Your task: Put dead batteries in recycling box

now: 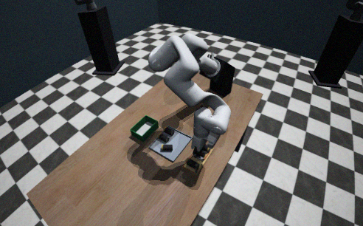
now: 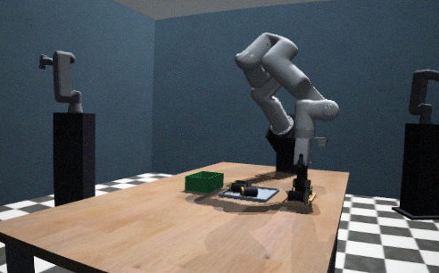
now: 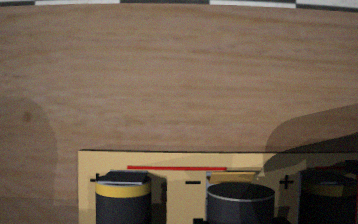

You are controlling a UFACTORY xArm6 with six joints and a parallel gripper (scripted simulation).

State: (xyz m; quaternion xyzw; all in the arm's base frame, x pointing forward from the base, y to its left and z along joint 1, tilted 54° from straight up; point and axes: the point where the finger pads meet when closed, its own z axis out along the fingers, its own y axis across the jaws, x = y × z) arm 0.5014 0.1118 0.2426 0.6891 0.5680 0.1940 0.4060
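Note:
My gripper (image 1: pixel 199 151) (image 2: pixel 302 188) (image 3: pixel 240 218) is shut on a black battery (image 3: pixel 240 201), its dark flat end facing the wrist camera's upper side. It is low over the middle slot of the tan holder (image 3: pixel 182 212) (image 1: pixel 187 169); whether the battery touches the spring contact is hidden. One battery (image 3: pixel 123 209) with a yellow band sits in the left slot, another (image 3: pixel 328 209) (image 1: pixel 192 163) (image 2: pixel 296 195) in the right slot. Three more batteries lie on the grey tray (image 1: pixel 180 145) (image 2: pixel 268 195); one (image 1: pixel 167 148) (image 2: pixel 249 192) shows a yellow end. The green recycling box (image 1: pixel 144 128) (image 2: pixel 204 183) stands upright. I cannot make out the bulb.
The tray lies between the box and the holder. The holder is near the right edge of the wooden table (image 1: pixel 102 177) (image 2: pixel 133 223). The arm hides part of the holder in the top view. Two other arms stand on black pedestals off the table.

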